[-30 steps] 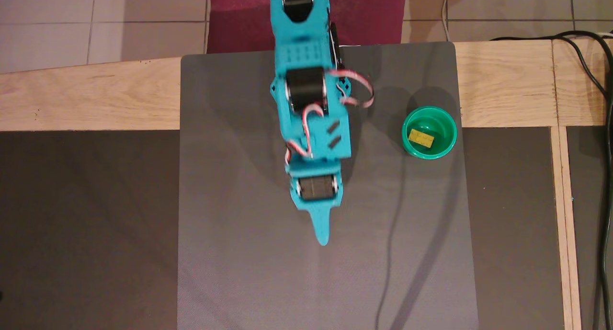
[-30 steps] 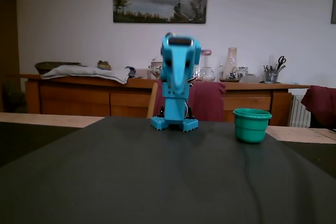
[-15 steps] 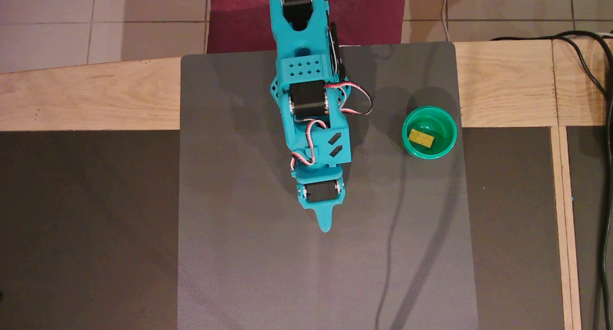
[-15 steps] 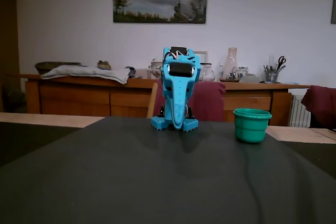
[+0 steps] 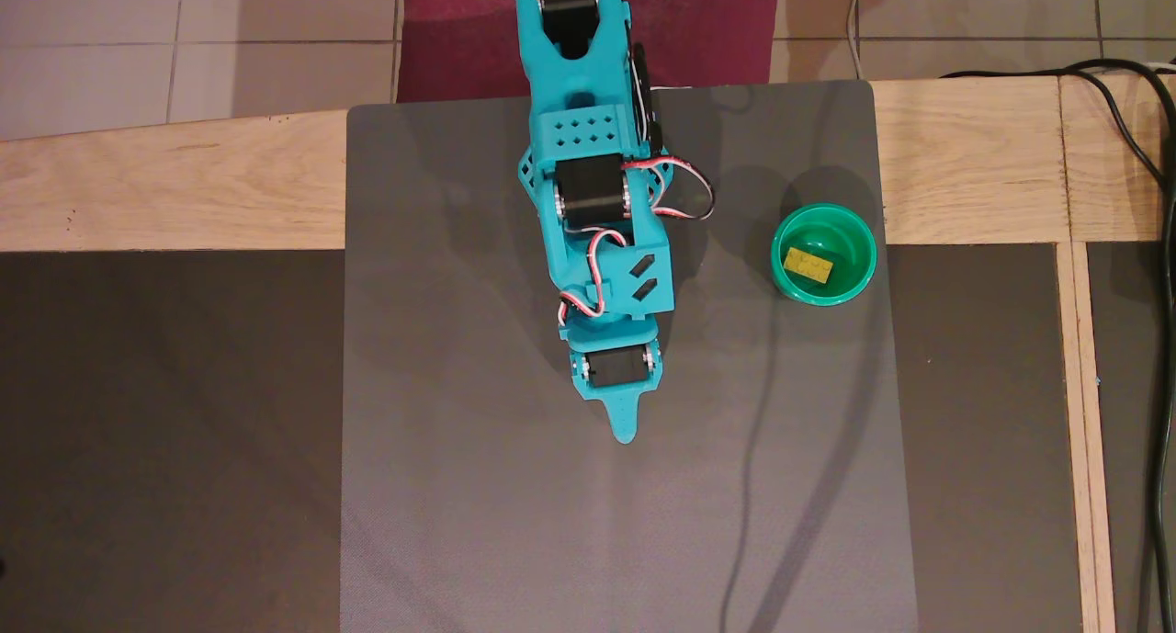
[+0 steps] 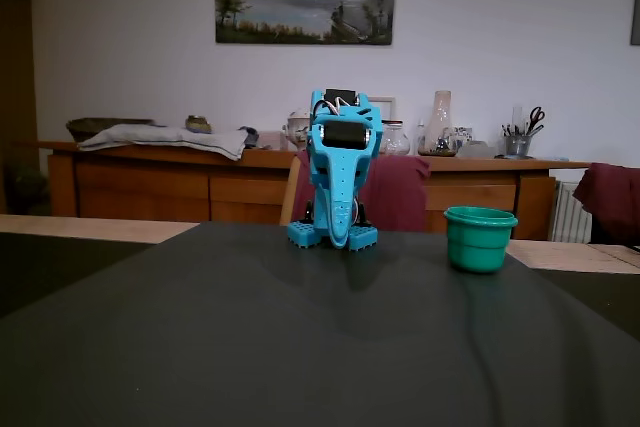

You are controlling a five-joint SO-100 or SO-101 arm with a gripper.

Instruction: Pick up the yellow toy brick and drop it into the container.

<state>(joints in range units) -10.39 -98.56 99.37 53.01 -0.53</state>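
The yellow toy brick (image 5: 808, 265) lies flat on the bottom of the teal-green cup (image 5: 790, 231), studs up. The cup stands at the right edge of the grey mat; in the fixed view the cup (image 6: 479, 240) hides the brick. My teal gripper (image 5: 626, 429) is folded back over the middle of the mat, well left of the cup, its fingers together in one point and holding nothing. In the fixed view the gripper (image 6: 339, 238) points down just above the mat, left of the cup.
The grey mat (image 5: 478, 486) lies on a dark tabletop with a wooden frame (image 5: 165, 187). Black cables (image 5: 1159, 155) run down the far right. A maroon-covered chair (image 6: 400, 192) stands behind the arm's base.
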